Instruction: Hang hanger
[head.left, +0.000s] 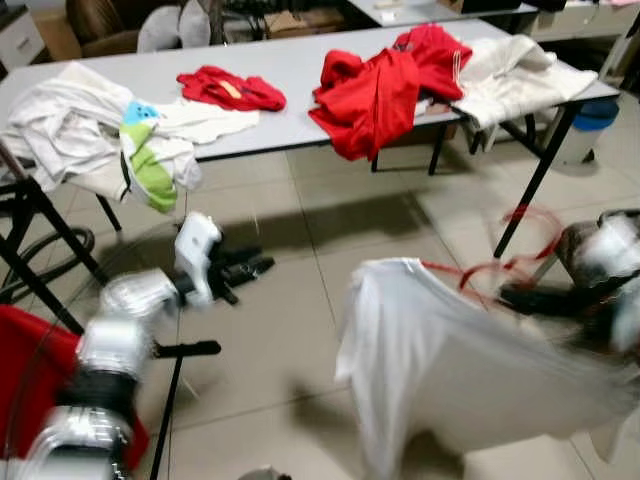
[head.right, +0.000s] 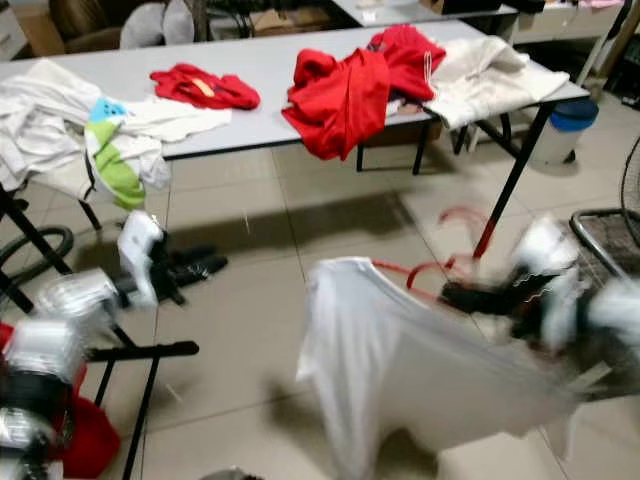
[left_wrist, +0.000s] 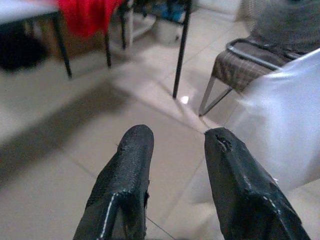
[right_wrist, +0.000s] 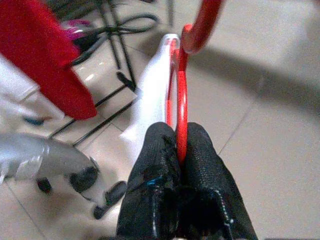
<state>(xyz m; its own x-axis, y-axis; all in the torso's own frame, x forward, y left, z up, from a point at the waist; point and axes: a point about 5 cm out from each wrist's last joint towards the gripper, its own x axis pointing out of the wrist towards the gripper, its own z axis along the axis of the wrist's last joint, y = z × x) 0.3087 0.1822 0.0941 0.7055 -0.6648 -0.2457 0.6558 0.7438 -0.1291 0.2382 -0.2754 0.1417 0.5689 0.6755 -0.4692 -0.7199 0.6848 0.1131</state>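
The right gripper (right_wrist: 179, 150) is clenched on the red hanger (right_wrist: 181, 107), its two black fingers (right_wrist: 152, 170) pressed together with the thin red bar pinched between them; in the right wrist view the hanger's hook (right_wrist: 202, 22) curves away above the fingertips. A white shirt (head.left: 450, 360) hangs from the hanger, draped wide and blurred, held in the air above the tiled floor (head.left: 270, 330) in front of the robot and to its right; the hanger's red shoulder line and hook show beside the right gripper in the head views (head.right: 440, 270).

The left gripper (head.left: 240, 270) is held out high over the floor on the robot's left, well apart from the shirt; its fingers (left_wrist: 125, 175) are spread with a clear gap between them and nothing in it; the left wrist view looks past them to the white cloth and a chair (left_wrist: 250, 65).

Beyond, a long grey table (head.left: 290, 70) carries a heap of red clothes (head.left: 385, 85), a smaller red garment (head.left: 230, 90), white garments at its right end (head.left: 520, 75), and a white pile with a green and blue piece (head.left: 145, 150) hanging over its left edge; black metal bars of a stand (head.left: 40, 240) are at the robot's left, with red cloth (head.left: 30, 370) low beside the left arm.
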